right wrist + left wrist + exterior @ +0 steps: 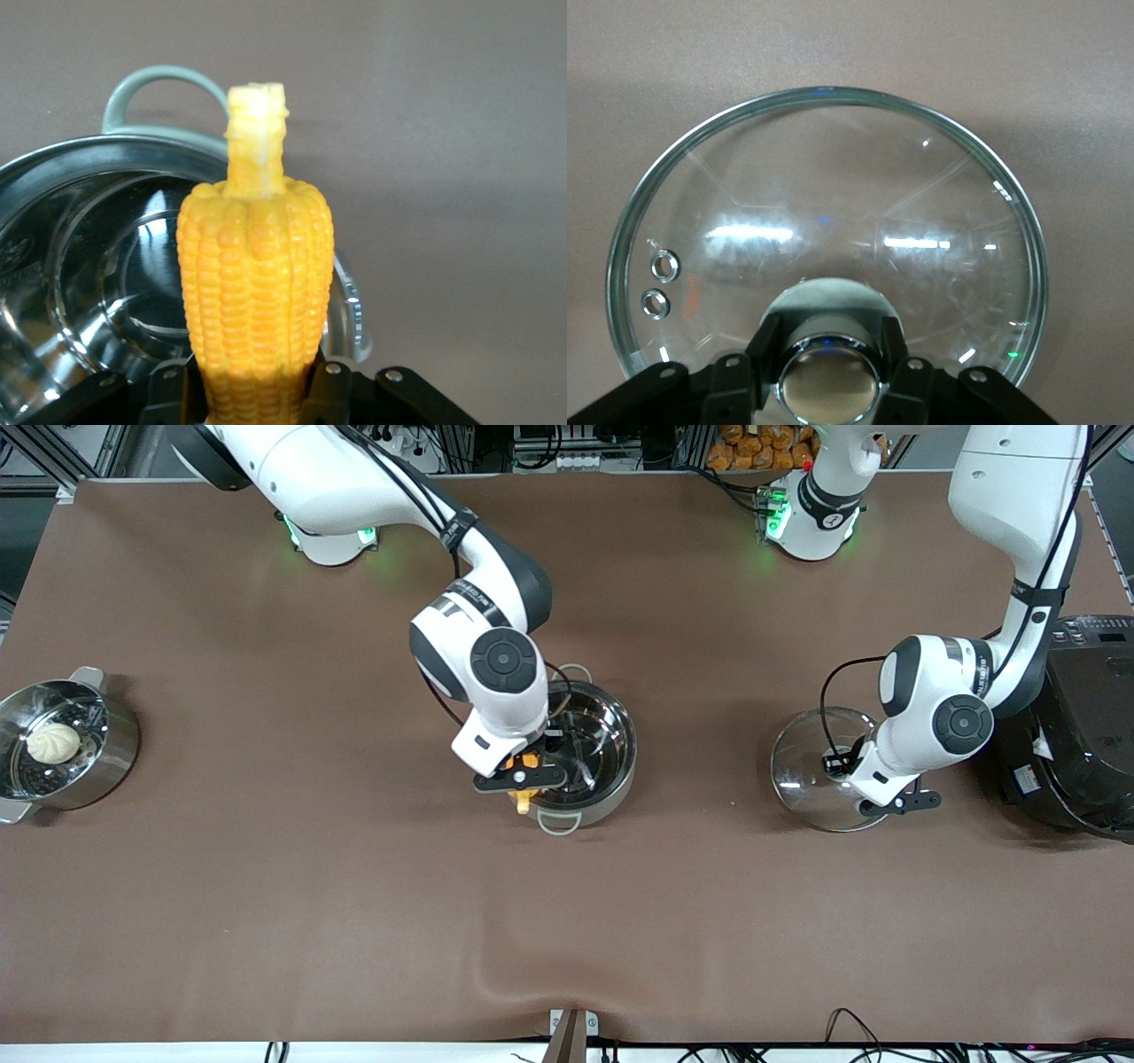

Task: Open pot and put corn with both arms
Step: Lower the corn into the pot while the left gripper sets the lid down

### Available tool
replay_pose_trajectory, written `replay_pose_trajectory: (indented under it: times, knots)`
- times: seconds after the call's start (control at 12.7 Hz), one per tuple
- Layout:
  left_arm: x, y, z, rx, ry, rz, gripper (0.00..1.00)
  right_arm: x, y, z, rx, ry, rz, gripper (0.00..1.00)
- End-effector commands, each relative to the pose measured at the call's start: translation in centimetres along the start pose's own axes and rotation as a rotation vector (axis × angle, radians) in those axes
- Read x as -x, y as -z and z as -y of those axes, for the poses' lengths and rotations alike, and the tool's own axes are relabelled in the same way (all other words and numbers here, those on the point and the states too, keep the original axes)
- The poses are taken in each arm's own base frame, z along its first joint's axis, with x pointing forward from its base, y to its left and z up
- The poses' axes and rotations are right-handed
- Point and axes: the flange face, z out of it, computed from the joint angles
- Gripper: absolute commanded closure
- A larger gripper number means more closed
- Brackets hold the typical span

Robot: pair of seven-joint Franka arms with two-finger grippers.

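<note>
The steel pot (611, 766) stands open in the middle of the table, and it also shows in the right wrist view (80, 239). My right gripper (523, 776) is shut on the yellow corn (524, 783) and holds it over the pot's rim at the edge nearer the front camera. In the right wrist view the corn (257, 283) points its pale stalk end away from the gripper (257, 400). The glass lid (802, 766) is low at the table toward the left arm's end. My left gripper (840, 765) is shut on its knob (828, 385), and the lid (833, 195) fills the left wrist view.
A steel pot (106, 762) with a perforated tray and a white bun (53, 742) stands at the right arm's end. A large black rice cooker (1085, 726) stands beside the lid at the left arm's end. The brown cloth has a wrinkle near the front edge (532, 992).
</note>
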Motion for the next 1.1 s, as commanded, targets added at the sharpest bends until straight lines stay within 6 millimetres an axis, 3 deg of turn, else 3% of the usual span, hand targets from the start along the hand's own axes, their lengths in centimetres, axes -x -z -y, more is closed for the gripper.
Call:
replay_pose_trajectory:
  times: [0.0,0.08,0.24,0.39,0.71,0.87,1.02]
  knots:
    - [-0.5,-0.5,0.8,-0.009,-0.012,-0.015,0.92,-0.4,-0.4,1.0,-0.026,-0.047,-0.014,1.00]
    - [-0.5,-0.9,0.8,-0.009,-0.012,-0.010,0.86,-0.4,-0.5,1.1,-0.032,-0.047,-0.019,1.00]
    - [-0.5,-1.6,0.8,-0.009,-0.014,-0.003,0.60,-0.3,-1.0,1.5,-0.038,-0.044,-0.022,1.00]
    - [-0.7,-2.1,1.4,-0.008,-0.007,-0.004,0.50,0.4,-1.7,2.6,-0.032,-0.028,-0.015,1.00]
    - [-1.2,-1.6,1.8,-0.006,-0.027,-0.015,0.00,1.1,-2.6,3.8,-0.031,-0.008,-0.015,1.00]
    - [-1.9,0.2,1.8,-0.003,-0.024,-0.042,0.00,1.9,-2.9,4.7,-0.023,0.010,-0.015,1.00]
    - [-2.9,4.7,2.2,-0.003,-0.011,-0.078,0.00,2.2,-3.3,5.1,-0.020,0.005,-0.009,1.00]
